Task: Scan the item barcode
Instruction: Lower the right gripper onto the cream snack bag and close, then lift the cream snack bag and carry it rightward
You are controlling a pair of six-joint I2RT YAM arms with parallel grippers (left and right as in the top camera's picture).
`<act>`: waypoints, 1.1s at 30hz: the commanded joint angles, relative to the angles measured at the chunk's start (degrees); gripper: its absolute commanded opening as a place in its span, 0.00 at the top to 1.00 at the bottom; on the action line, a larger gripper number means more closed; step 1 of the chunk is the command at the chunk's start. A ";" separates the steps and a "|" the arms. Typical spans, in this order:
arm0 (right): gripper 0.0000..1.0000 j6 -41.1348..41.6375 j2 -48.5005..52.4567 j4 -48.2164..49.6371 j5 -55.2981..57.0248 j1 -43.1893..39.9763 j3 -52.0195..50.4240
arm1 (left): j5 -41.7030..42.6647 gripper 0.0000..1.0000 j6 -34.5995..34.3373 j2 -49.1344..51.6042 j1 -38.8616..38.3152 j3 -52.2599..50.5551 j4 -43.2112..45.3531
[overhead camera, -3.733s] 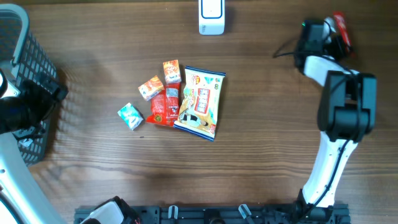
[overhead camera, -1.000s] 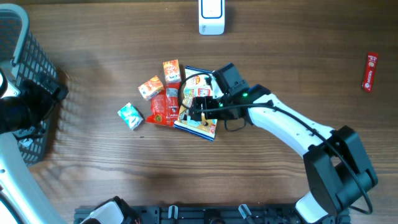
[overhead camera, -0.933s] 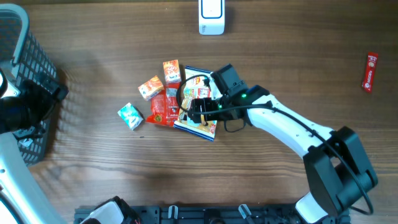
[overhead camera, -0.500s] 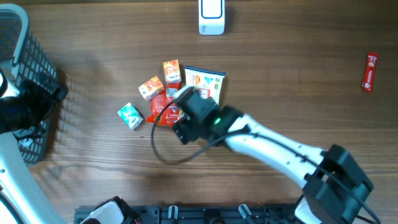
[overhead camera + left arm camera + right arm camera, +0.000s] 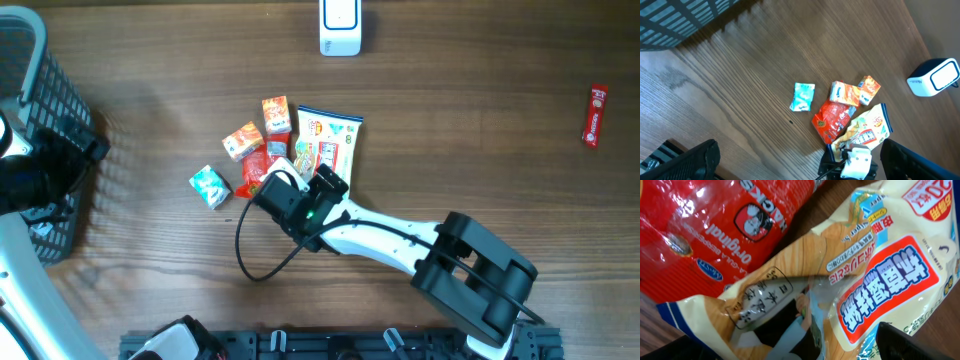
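the right gripper (image 5: 283,188), wide open and empty, hangs just over the snack bag's (image 5: 335,145) near corner; the bag's long side points away from it.

We count one cream plastic snack bag (image 5: 335,140), one red foil pouch (image 5: 832,121), two small orange cartons (image 5: 277,114) (image 5: 242,140), one teal packet (image 5: 210,187), one red wrapped bar (image 5: 595,113), one white plastic scanner (image 5: 340,25) and one grey mesh basket (image 5: 40,100).

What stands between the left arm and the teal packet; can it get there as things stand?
Probably yes. The teal packet lies apart from the other packs, bare table between it and the open left gripper; the right gripper hangs over the large snack bag.
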 commanded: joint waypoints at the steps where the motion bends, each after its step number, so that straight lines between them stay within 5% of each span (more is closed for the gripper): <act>1: 0.00 -2.40 0.37 0.98 3.78 0.44 0.87 | -0.13 0.00 0.33 -0.02 0.26 0.04 0.13; 13: 0.07 1.53 2.40 -0.61 5.40 -4.66 0.85 | -0.13 0.00 0.31 -0.02 0.26 0.04 0.13; 16: 0.36 4.31 2.78 -1.40 4.63 -6.73 0.85 | -0.13 0.00 0.33 -0.02 0.26 0.04 0.13; 17: 0.66 5.53 2.69 -1.73 3.54 -7.67 0.90 | -0.11 0.00 0.31 -0.02 0.26 0.04 0.13; 20: 0.93 7.21 2.32 -2.60 3.50 -8.13 1.14 | -0.13 0.00 0.33 -0.02 0.26 0.04 0.13; 33: 0.96 13.09 -17.46 -10.43 -8.31 -10.58 3.93 | -0.13 0.00 0.33 -0.02 0.26 0.04 0.13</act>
